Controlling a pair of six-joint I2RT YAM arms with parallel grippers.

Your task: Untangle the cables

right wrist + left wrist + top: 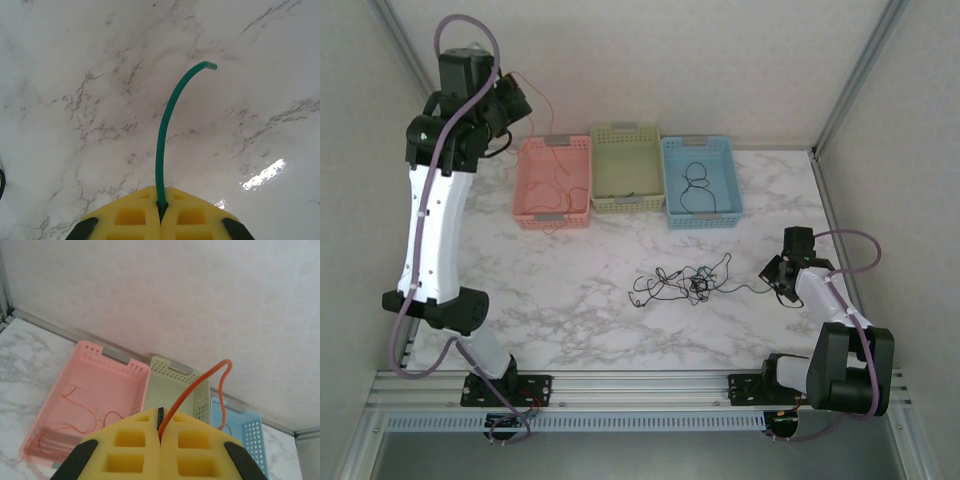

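Left pincer (160, 432): clamps red-orange cable (192, 392)
Right pincer (161, 202): clamps green cable (159, 150)
Tangle (686, 283): counter (570, 310) centre, strands indistinct

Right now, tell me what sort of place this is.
Probably a robot lab test cell: a marble-look table boxed in by plain walls, the left arm and right arm bolted to a metal rail at its near edge, and a pink basket, green basket and blue basket beyond a tangle of cables.
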